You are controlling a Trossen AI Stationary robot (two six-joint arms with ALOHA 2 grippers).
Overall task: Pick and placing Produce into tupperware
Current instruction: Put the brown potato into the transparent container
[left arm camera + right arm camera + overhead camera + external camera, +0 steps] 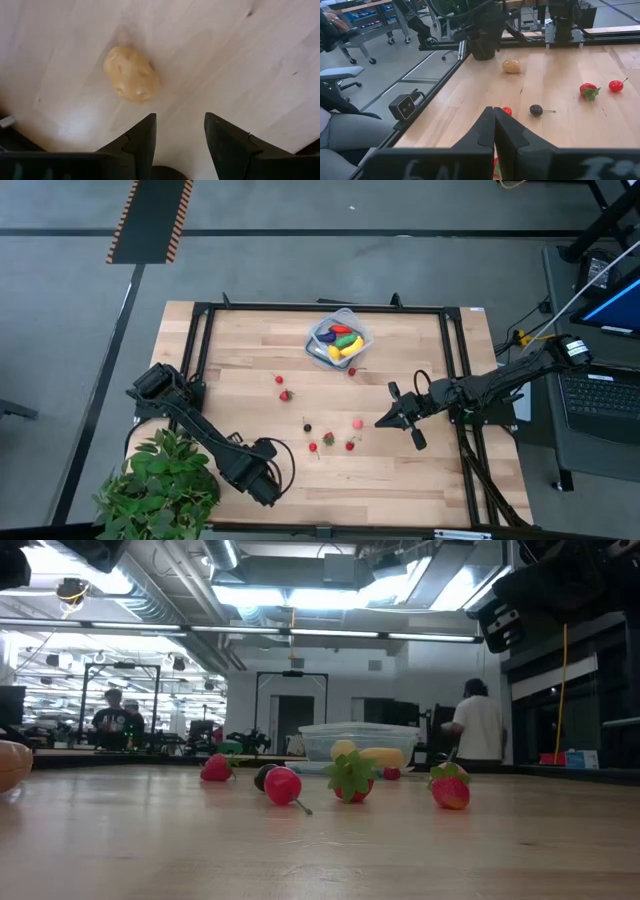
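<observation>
The clear tupperware point(340, 340) stands near the table's far edge and holds yellow, green, red and purple produce. Small red berries point(328, 439) and a dark cherry point(307, 426) lie loose mid-table, resting on their sides point(350, 778). A tan potato point(131, 75) lies on the wood just ahead of my open left gripper point(180, 135), which hovers near the table's near edge point(265, 480). My right gripper point(494, 125) is shut, right of the berries point(385, 420). A red berry point(506, 111) lies just beyond its fingertips.
A large leafy potted plant point(160, 480) fills the near left corner beside my left arm. Black frame rails point(455, 360) run along the table's sides. Two more berries point(283, 387) lie left of centre, one point(351, 371) by the tupperware. People stand in the room behind point(478, 725).
</observation>
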